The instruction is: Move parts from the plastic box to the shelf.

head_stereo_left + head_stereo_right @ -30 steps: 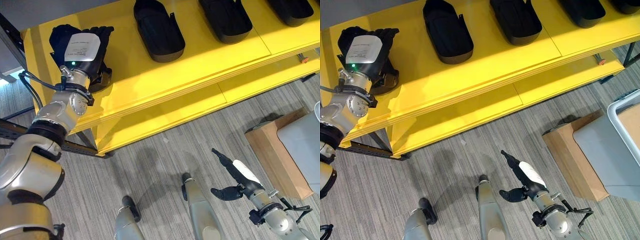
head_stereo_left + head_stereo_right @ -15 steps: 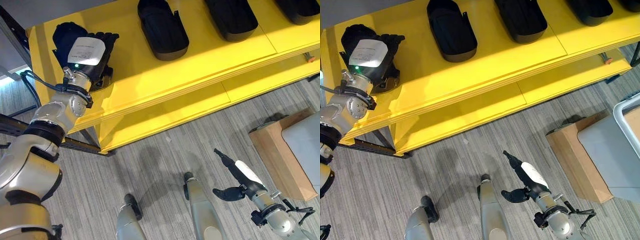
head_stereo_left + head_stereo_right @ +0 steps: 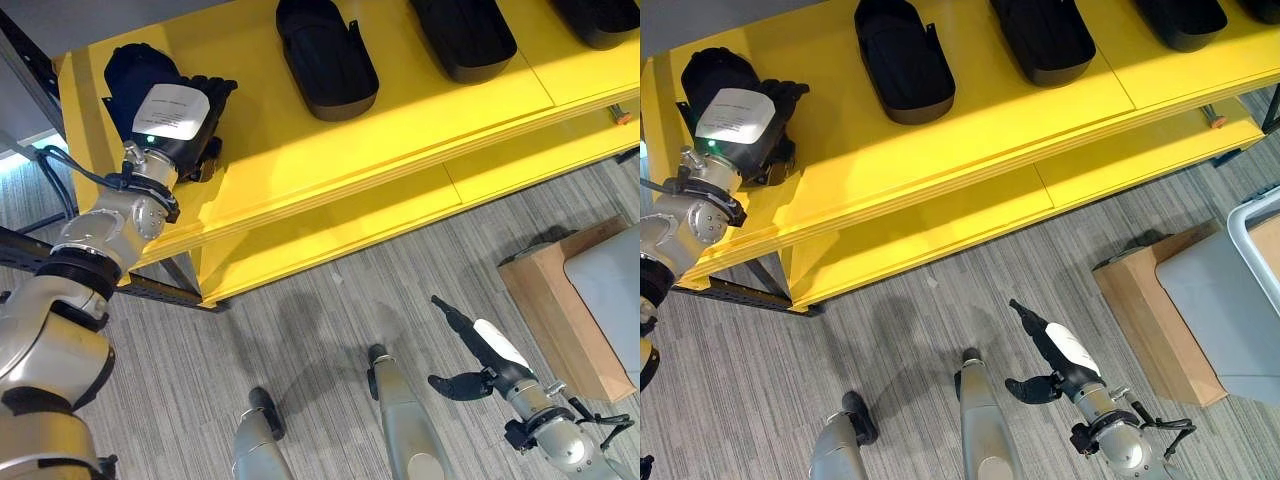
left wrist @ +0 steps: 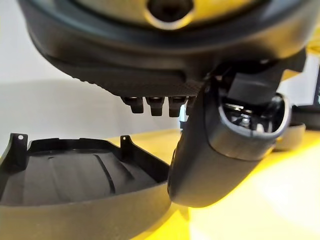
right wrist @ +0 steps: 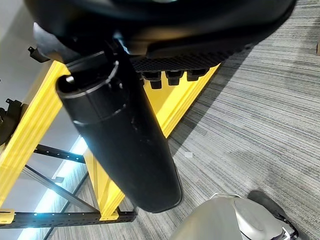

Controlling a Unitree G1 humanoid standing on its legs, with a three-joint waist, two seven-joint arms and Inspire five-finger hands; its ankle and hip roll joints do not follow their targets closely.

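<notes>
Left eye view: my left hand (image 3: 172, 118), now released, is still right at the part (image 3: 135, 72) at the shelf's (image 3: 400, 120) left end — placed.

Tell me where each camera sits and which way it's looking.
Left eye: on the head, looking down at the yellow shelf, the left hand on a black part.
Right eye: same scene, the right hand over the floor.
Left wrist: along that hand, at the same part.
Right wrist: along that hand, at the shelf's frame.
Eye views and left wrist share the part.
</notes>
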